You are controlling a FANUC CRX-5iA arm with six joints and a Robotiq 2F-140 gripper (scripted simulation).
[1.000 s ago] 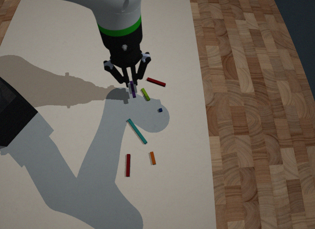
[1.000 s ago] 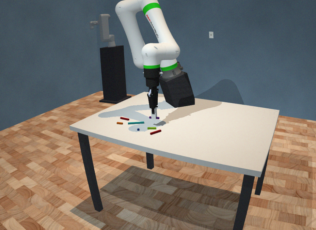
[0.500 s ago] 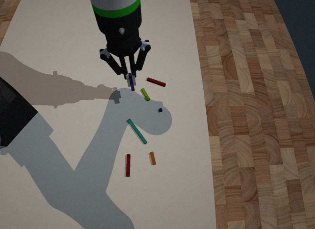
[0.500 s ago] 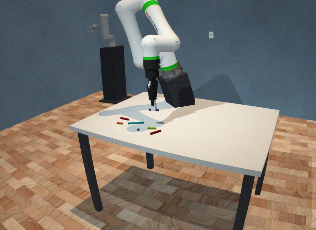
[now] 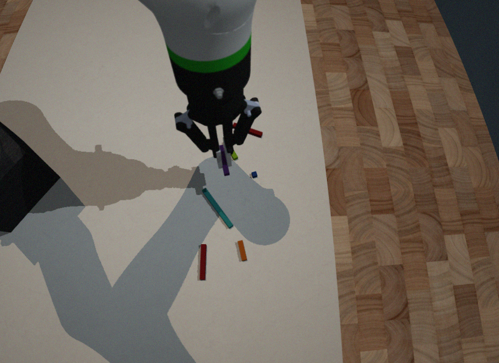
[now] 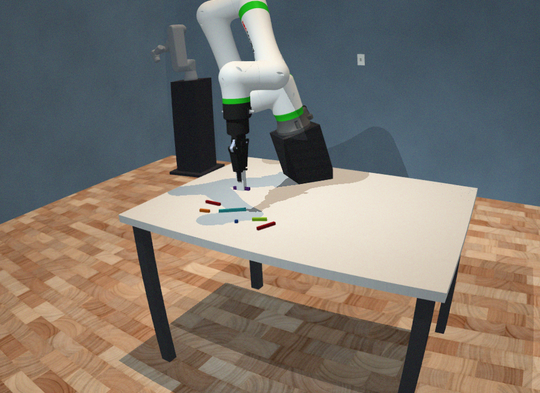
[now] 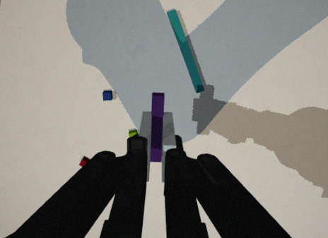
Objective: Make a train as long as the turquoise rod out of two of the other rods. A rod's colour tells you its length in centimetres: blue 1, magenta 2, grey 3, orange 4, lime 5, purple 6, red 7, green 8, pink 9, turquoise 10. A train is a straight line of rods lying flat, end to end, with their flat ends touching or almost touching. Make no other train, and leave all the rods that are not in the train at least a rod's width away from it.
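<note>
My gripper (image 5: 220, 151) is shut on the purple rod (image 5: 223, 160) and holds it lifted above the table; it also shows in the wrist view (image 7: 157, 126) and in the exterior view (image 6: 241, 187). The turquoise rod (image 5: 217, 207) lies flat ahead of it, also in the wrist view (image 7: 185, 49). The orange rod (image 5: 241, 250) and one red rod (image 5: 202, 261) lie beyond the turquoise one. The lime rod (image 5: 234, 155) is mostly hidden behind the fingers. A second red rod (image 5: 252, 131) lies behind the gripper. The small blue rod (image 5: 254, 174) sits to the left.
The rods are spread apart on the white table top (image 6: 305, 214). The arm's black base (image 6: 301, 151) stands at the table's back. The table's left edge runs close to the rods.
</note>
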